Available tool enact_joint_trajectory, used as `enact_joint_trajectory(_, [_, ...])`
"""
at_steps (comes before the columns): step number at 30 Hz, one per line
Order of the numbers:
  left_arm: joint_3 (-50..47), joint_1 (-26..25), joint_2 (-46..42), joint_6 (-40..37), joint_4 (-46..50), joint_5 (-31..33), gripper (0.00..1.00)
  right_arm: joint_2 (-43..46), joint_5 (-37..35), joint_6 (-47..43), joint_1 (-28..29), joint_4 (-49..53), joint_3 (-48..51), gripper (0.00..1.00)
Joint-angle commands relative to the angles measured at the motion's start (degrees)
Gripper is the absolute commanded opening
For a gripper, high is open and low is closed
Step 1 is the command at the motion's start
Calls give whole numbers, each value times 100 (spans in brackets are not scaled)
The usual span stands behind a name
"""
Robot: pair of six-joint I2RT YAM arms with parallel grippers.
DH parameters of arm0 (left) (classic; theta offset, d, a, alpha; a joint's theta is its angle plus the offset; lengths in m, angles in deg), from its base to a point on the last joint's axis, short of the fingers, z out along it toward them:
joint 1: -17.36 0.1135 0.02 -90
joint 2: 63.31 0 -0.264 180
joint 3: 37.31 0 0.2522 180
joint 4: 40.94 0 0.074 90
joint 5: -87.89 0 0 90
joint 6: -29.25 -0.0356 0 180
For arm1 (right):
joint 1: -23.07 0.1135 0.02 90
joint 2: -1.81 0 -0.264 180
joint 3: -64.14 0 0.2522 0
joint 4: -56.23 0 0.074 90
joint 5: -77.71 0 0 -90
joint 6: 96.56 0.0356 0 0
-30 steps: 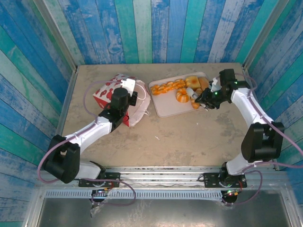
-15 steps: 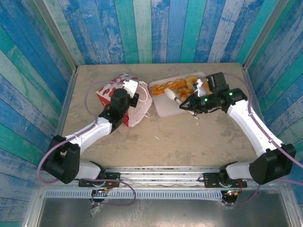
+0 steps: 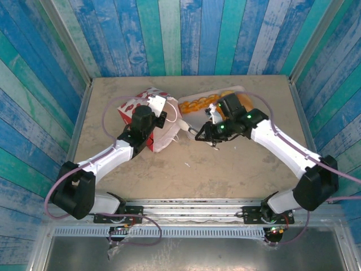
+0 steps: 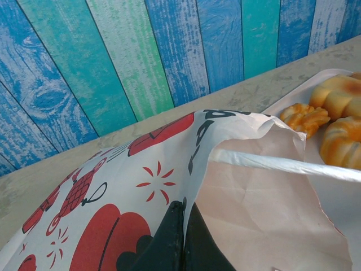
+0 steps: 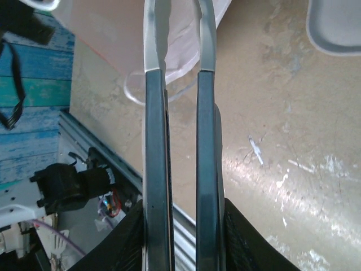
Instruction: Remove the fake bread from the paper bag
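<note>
While my left gripper (image 4: 183, 240) pinches the wall of the paper bag (image 3: 138, 107), its fingers pressed together on the paper with no gap, the bag lies tipped on its side. It is at the far side of the table (image 3: 225, 169), left of the middle. Its red printed base points to the back left and its white mouth is turned toward my right arm. From my left wrist I look over the red-and-white print into the mouth, and what shows of the inside is bare pale paper (deeper in I cannot tell).

My right gripper (image 5: 183, 237) is closed on the metal tongs (image 5: 155, 141). My fingers squeeze the two dark handles from either side, so they run nearly parallel with a narrow slit between them. The silver blades reach on from the handles toward the bag's mouth. From overhead their tips lie just beside the bag's white edge, and I cannot tell whether they touch it. A white cord handle (image 5: 131, 90) loops on the table under the blades.

The fake bread (image 3: 197, 104) sits on the white tray (image 5: 338, 20), just to the right of the bag at the far side of the table. A braided orange strip lies near the tray's left end, with rounder golden pieces beyond my right forearm. From the left wrist, three pieces show past the bag's lip, lying on the tray.
</note>
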Motion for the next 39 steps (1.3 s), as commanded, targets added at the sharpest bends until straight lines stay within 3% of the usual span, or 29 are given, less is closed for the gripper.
enact_joint_trajectory(1, [33, -2, -177, 47, -187, -186, 0, -329, -182, 139, 336, -515, -370, 33])
enact_joint_trajectory(11, [54, -2, -166, 124, -182, -299, 0, -1565, -594, 694, 820, -992, -1094, 33])
enact_joint_trajectory(18, [45, -3, -147, 173, -238, -264, 0, -2139, -546, 912, 825, -1224, -1441, 38])
enact_joint_trajectory(39, [70, -1, 81, 567, -402, -367, 0, -2995, -54, 2124, 571, -2815, -1251, 45])
